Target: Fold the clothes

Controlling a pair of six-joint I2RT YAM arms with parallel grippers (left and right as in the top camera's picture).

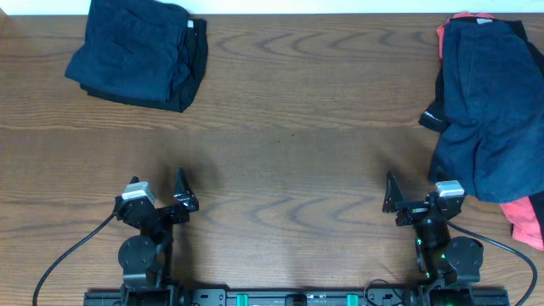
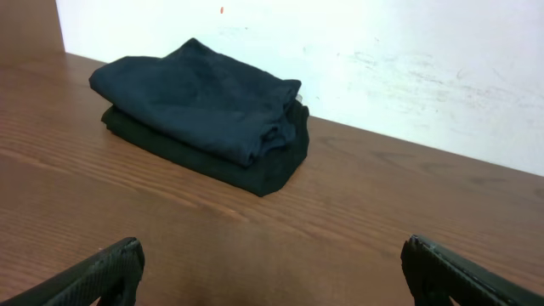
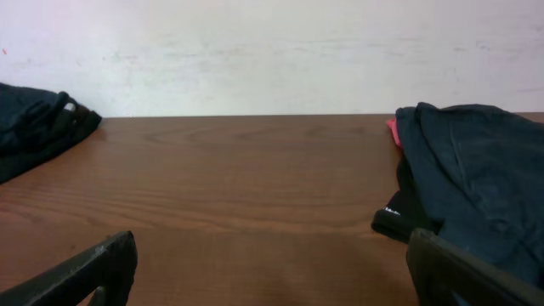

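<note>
A folded stack of dark navy garments (image 1: 140, 53) lies at the far left of the table; it also shows in the left wrist view (image 2: 204, 115) and at the left edge of the right wrist view (image 3: 34, 127). An unfolded heap of navy garments (image 1: 497, 110) lies at the far right, on top of a black-and-coral shirt (image 1: 523, 223); the heap also shows in the right wrist view (image 3: 476, 178). My left gripper (image 1: 161, 200) (image 2: 272, 276) is open and empty near the front edge. My right gripper (image 1: 416, 200) (image 3: 272, 272) is open and empty, just left of the heap.
The wooden table (image 1: 289, 153) ends at a white wall (image 2: 382, 59) behind. Black cables (image 1: 68, 255) run from both grippers outward to the front edge.
</note>
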